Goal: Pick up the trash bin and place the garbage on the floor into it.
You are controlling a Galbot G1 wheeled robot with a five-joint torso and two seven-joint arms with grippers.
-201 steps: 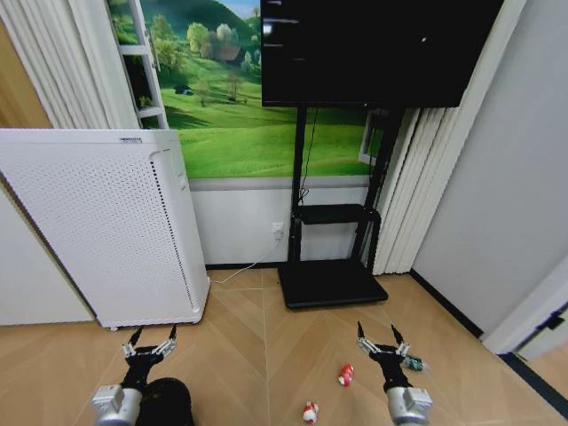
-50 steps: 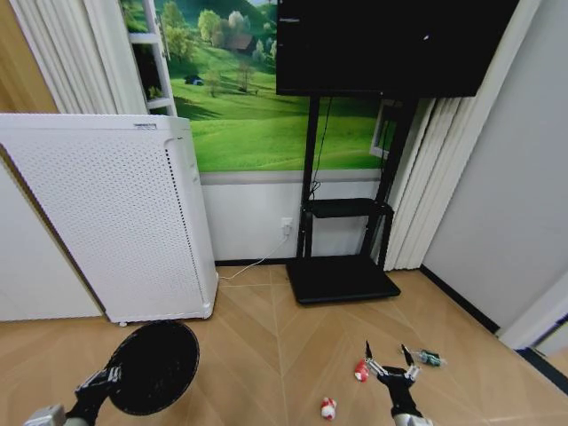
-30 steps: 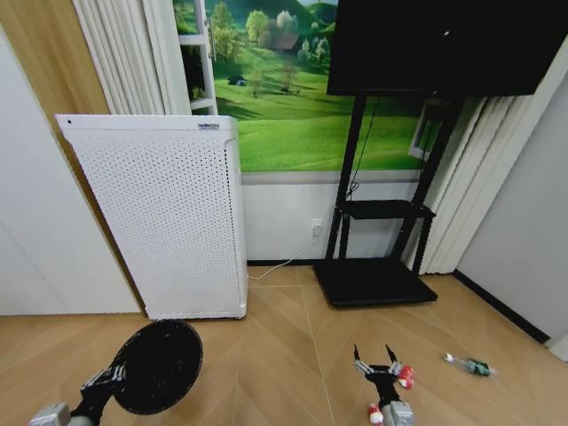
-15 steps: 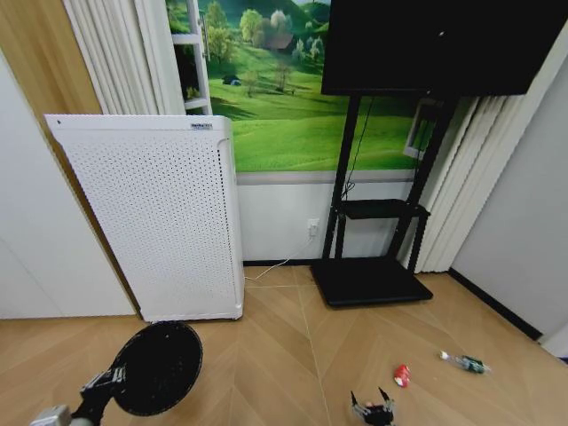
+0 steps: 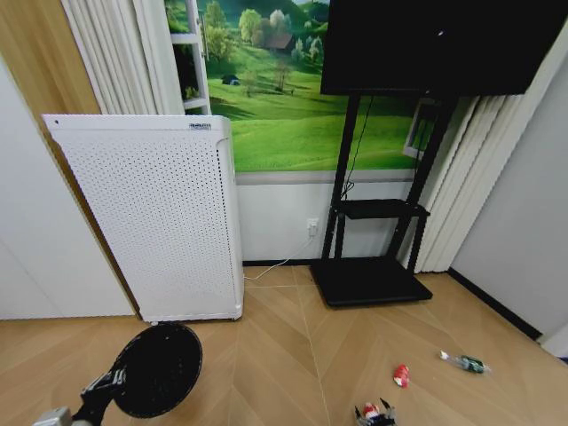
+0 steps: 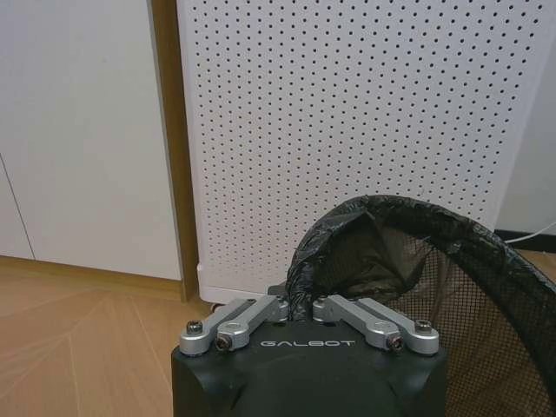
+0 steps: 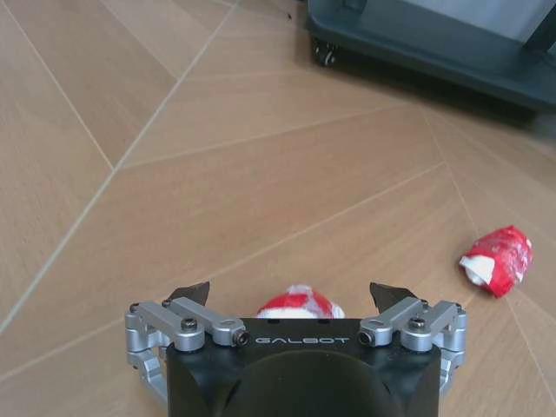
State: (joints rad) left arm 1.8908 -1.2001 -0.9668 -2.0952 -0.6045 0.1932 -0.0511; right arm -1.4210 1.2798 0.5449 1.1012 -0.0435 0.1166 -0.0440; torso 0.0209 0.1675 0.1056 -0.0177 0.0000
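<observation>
The trash bin (image 5: 158, 368), black mesh with a black bag liner, hangs tilted above the floor (image 5: 284, 355) at the lower left. My left gripper (image 5: 105, 384) is shut on its rim; in the left wrist view that gripper (image 6: 300, 304) pinches the liner edge of the bin (image 6: 452, 278). My right gripper (image 5: 374, 414) is low over the floor and open. Its fingers (image 7: 189, 293) straddle a small white-and-red container (image 7: 300, 306). A crushed red-and-white can (image 5: 401, 375) (image 7: 497, 259) lies just beyond. A clear bottle with a green label (image 5: 466, 361) lies farther right.
A tall white perforated appliance (image 5: 151, 213) (image 6: 347, 113) stands against the wall behind the bin. A black TV stand base (image 5: 368, 281) (image 7: 434, 39) sits on the floor beyond the litter. Curtains and a grey wall close the right side.
The camera view has shifted. My right gripper has dropped lower, and the white-and-red container now sits between its open fingers. The left gripper still holds the bin.
</observation>
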